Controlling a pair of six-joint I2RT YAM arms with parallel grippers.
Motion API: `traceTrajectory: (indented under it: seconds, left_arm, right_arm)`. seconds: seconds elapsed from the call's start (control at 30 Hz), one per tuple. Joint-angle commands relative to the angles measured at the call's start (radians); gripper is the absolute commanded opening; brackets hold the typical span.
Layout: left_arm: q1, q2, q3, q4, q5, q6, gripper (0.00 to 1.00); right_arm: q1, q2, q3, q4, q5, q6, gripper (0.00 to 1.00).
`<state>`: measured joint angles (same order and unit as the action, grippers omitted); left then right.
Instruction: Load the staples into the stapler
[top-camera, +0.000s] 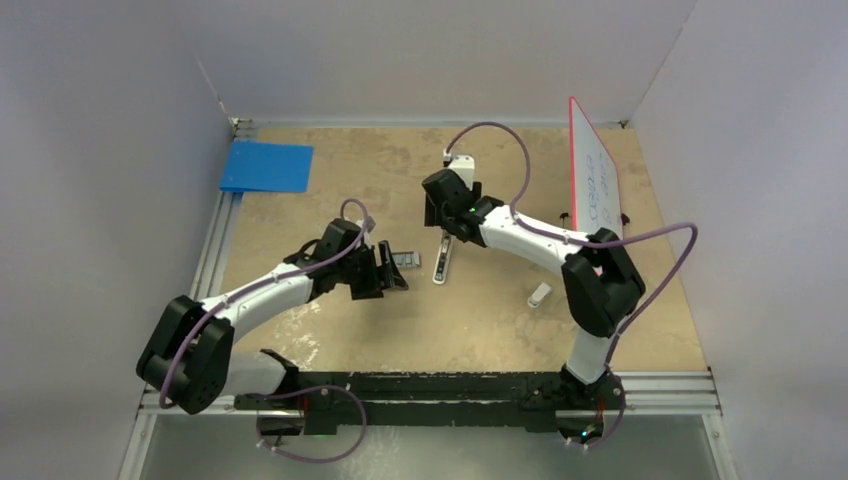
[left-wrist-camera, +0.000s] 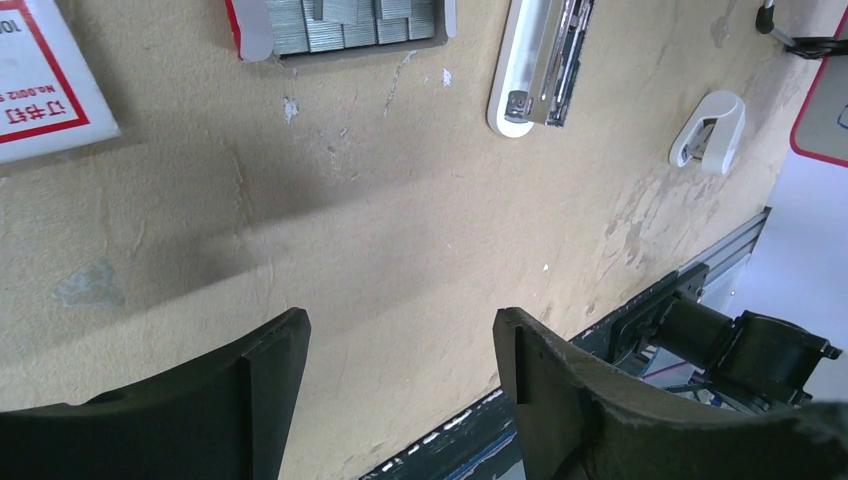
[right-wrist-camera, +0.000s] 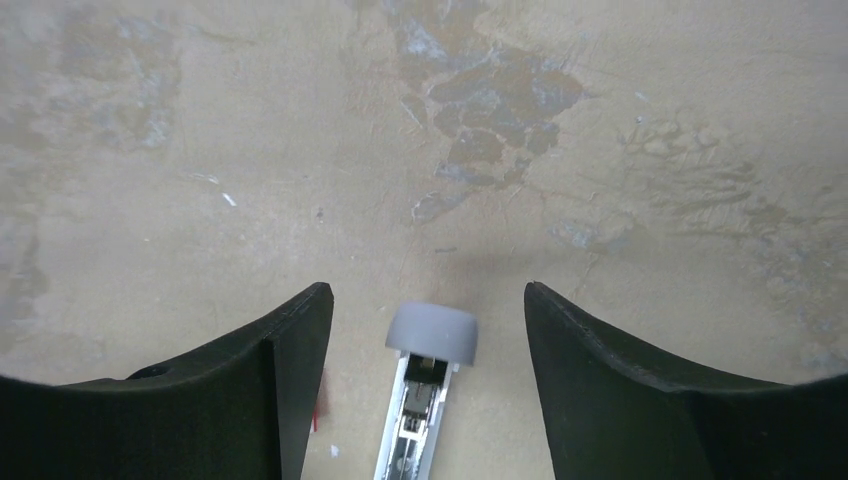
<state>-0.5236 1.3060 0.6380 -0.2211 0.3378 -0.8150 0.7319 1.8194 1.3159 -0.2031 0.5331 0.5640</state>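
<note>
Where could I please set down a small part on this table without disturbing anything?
Bare board lies along the far edge right of the blue sheet, and in the near strip between the stapler and the black rail. The middle is crowded: staples, stapler, left claw and right claw sit close together.

Table (top-camera: 480, 330): tan, mottled with darker brown stains and pale scuffs; stapler (top-camera: 441, 262): white body, grey metallic channel, pale grey rounded end cap; staples (left-wrist-camera: 340, 25): grey metallic, fine parallel ribbing; box (left-wrist-camera: 250, 35): red and white; card (left-wrist-camera: 40, 85): white, red border, red print; short piece (top-camera: 539, 295): white, grey inside; sheet (top-camera: 267, 166): solid blue; board (top-camera: 597, 185): white face, red edge, faint dark writing; left arm (top-camera: 260, 295) and right arm (top-camera: 520, 235): white links, black joints; cables (top-camera: 500, 130): purple; left pincer (left-wrist-camera: 400, 330) and right pincer (right-wrist-camera: 427, 290): matt black; rail (top-camera: 660, 380): silver with a black strip.
</note>
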Motion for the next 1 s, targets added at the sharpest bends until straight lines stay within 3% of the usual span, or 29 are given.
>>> traceTrajectory:
  seconds: [0.0, 0.17, 0.33, 0.47, 0.63, 0.97]
  left_arm:
    - [0.006, -0.072, 0.043, -0.012, -0.050, 0.025, 0.69]
    - [0.006, -0.113, 0.042, -0.025, -0.073, 0.030, 0.70]
    - [0.005, -0.131, 0.039, -0.025, -0.075, 0.034, 0.70]
    - [0.005, -0.124, 0.037, -0.023, -0.074, 0.040, 0.70]
    - [0.006, -0.113, 0.029, -0.015, -0.068, 0.043, 0.70]
    - [0.005, -0.119, 0.000, 0.019, -0.051, 0.034, 0.70]
  right_arm:
    - [-0.002, -0.132, -0.003, -0.029, 0.054, 0.032, 0.73]
    - [-0.004, -0.230, -0.027, -0.142, 0.187, 0.121, 0.69]
    - [-0.015, -0.280, -0.108, -0.318, 0.370, 0.309, 0.57]
    - [-0.025, -0.279, -0.191, -0.422, 0.415, 0.439, 0.60]
    - [-0.036, -0.264, -0.255, -0.505, 0.421, 0.502, 0.70]
    - [-0.079, -0.264, -0.359, -0.427, 0.243, 0.529, 0.74]
